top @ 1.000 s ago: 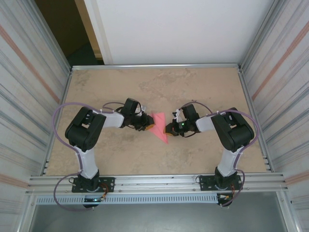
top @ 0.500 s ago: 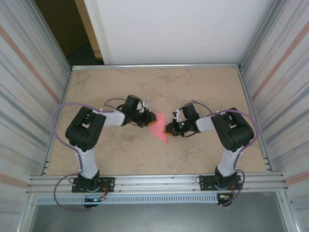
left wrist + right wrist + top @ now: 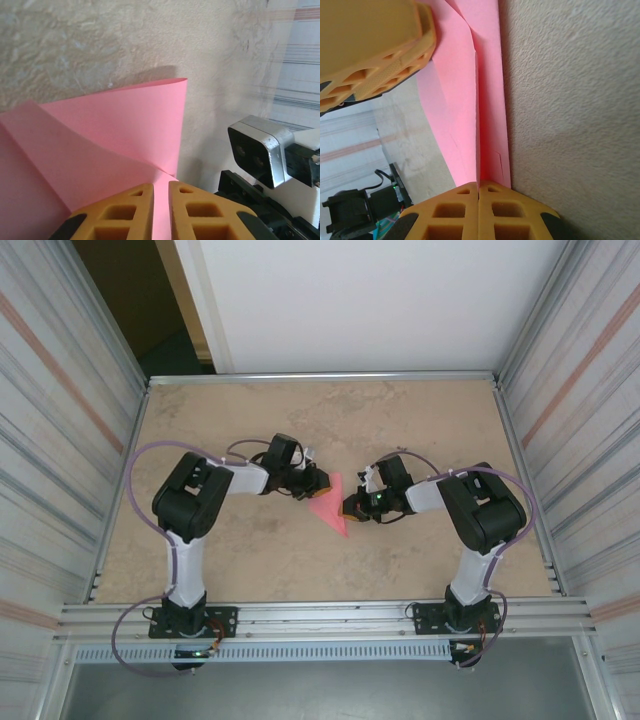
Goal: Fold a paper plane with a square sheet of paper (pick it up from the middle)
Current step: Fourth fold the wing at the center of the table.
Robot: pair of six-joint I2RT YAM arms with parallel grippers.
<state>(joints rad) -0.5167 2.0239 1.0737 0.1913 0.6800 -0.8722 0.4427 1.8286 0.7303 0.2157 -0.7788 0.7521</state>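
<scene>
The square sheet of paper (image 3: 330,506) is pink and folded into a narrow pointed paper plane shape, lying mid-table between the arms. My right gripper (image 3: 348,508) is shut on its near-right edge; the right wrist view has the upright centre fold (image 3: 479,125) pinched at the right gripper (image 3: 478,186). My left gripper (image 3: 320,483) is at the paper's upper-left end. In the left wrist view the left gripper (image 3: 161,187) is nearly closed, pink paper (image 3: 125,120) filling the thin slit. One flap stands raised. A left finger (image 3: 375,45) rests over the far end.
Beige stone-look tabletop (image 3: 400,420) with metal rails and corrugated walls on both sides. The right arm's wrist camera housing (image 3: 260,150) sits close to the right of the left fingers. Free room lies toward the back of the table.
The left arm has reached right, from beside the paper onto its upper-left end, and its jaws have narrowed. The right arm and its grip have not moved.
</scene>
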